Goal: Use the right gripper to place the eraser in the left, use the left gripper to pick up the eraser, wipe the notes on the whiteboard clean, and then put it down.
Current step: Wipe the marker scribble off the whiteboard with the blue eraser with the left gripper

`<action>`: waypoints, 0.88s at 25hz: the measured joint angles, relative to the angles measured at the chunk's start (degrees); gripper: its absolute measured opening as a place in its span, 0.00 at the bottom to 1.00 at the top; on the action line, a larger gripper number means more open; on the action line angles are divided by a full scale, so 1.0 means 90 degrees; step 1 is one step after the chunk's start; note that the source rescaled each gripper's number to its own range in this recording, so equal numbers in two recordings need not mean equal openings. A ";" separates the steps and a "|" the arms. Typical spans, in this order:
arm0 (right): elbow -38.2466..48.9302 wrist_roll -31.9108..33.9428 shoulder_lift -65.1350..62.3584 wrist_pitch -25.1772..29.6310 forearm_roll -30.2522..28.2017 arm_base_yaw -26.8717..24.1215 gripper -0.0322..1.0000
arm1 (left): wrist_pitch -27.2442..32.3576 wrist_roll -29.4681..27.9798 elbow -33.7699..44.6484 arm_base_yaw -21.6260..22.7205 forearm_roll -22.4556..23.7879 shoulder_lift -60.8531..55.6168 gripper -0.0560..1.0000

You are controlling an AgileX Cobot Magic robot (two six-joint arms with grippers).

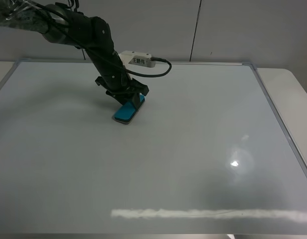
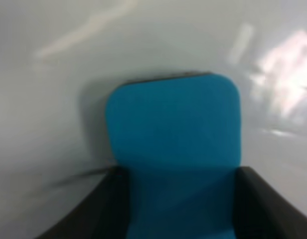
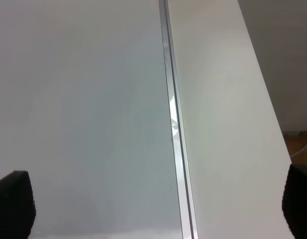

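The teal-blue eraser (image 1: 128, 112) rests with its dark underside on the whiteboard (image 1: 193, 159), left of centre towards the far edge. My left gripper (image 1: 130, 99) reaches down over it, shut on its rear end. In the left wrist view the eraser (image 2: 173, 129) sits between the two black fingers (image 2: 93, 214) of the left gripper (image 2: 178, 204). No notes show on the board. The right arm is out of the exterior view. In the right wrist view my right gripper (image 3: 154, 204) is open and empty over the whiteboard (image 3: 83, 99) near its silver frame (image 3: 173, 124).
A white table (image 1: 293, 94) borders the board on the right and also shows in the right wrist view (image 3: 223, 99). A grey wall (image 1: 243, 25) stands behind. A light glare (image 1: 234, 163) and a bright reflected strip (image 1: 203, 214) lie on the board's near part.
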 joint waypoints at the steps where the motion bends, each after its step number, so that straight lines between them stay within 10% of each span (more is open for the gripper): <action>1: 0.0000 0.0000 0.0000 0.0000 0.0000 0.0000 1.00 | -0.0012 0.0014 -0.0043 0.0097 0.0097 0.0017 0.06; 22: 0.0000 0.0000 0.0000 0.0000 0.0000 0.0000 1.00 | 0.0338 -0.0577 0.0611 0.1074 0.1660 -0.0946 0.06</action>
